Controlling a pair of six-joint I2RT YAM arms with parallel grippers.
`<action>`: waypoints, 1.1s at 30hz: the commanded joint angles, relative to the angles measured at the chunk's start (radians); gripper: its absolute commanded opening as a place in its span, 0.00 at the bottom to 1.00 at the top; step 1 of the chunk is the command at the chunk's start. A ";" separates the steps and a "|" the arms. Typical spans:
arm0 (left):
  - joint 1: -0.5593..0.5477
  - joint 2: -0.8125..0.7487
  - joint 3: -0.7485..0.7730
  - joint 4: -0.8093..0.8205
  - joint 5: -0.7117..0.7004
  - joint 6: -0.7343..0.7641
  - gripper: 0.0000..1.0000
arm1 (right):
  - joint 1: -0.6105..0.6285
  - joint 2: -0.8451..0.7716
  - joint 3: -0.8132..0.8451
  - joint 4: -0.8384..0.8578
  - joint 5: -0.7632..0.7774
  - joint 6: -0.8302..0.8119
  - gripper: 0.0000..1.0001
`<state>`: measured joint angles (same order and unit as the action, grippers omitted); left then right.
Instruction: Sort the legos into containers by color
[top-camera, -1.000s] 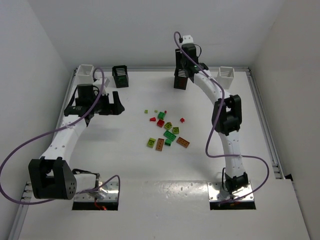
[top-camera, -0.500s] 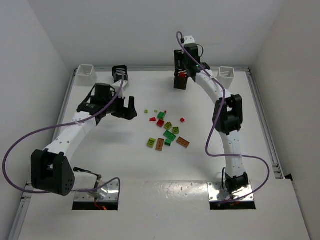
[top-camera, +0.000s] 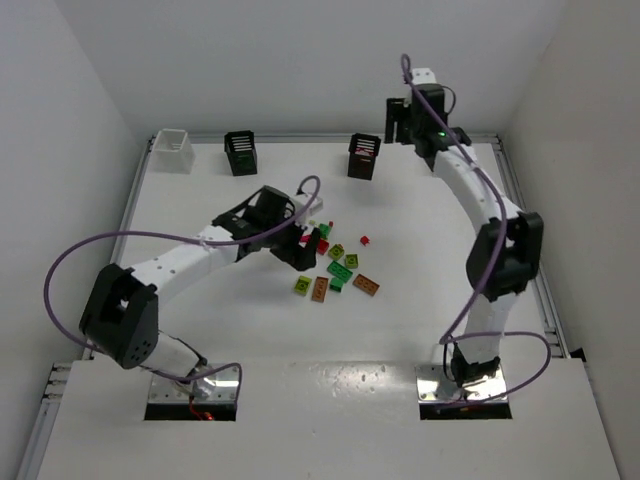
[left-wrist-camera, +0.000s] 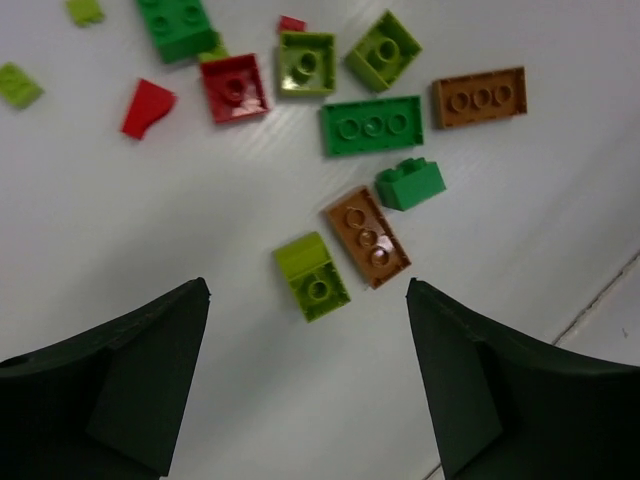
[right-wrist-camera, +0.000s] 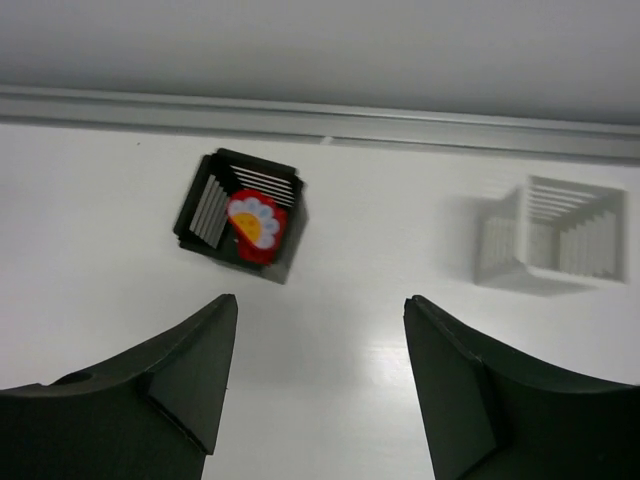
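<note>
Left wrist: scattered studded multicoloured legos (left-wrist-camera: 370, 125)

2 blk bins (top-camera: 240, 152), 2 wht bins (top-camera: 172, 148); 16 loose legos (left-wrist-camera: 370, 125): 5 red, 3 green, 6 yel-green, 2 orange-brown

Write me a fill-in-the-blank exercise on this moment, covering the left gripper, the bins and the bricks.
1. The left gripper hangs over the bricks with its jaws ____.
2. In the right wrist view, the black bin holds a ____ piece with a flower on it.
3. The other bin in that view is ____.
4. The left wrist view shows ____ orange-brown bricks.

Missing words: open; red; white; two.
</note>
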<state>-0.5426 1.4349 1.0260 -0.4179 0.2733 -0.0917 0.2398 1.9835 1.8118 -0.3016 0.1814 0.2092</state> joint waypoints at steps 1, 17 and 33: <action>-0.092 0.050 0.042 0.030 -0.046 -0.002 0.84 | -0.048 -0.187 -0.151 -0.005 -0.031 0.013 0.67; -0.227 0.306 0.241 -0.136 0.173 0.486 0.78 | -0.142 -0.368 -0.324 -0.053 -0.307 0.022 0.65; -0.264 0.440 0.259 -0.122 0.121 0.626 0.58 | -0.188 -0.368 -0.335 -0.053 -0.347 0.050 0.65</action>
<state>-0.7826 1.8820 1.2724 -0.5800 0.4072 0.4973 0.0601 1.6318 1.4662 -0.3710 -0.1406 0.2394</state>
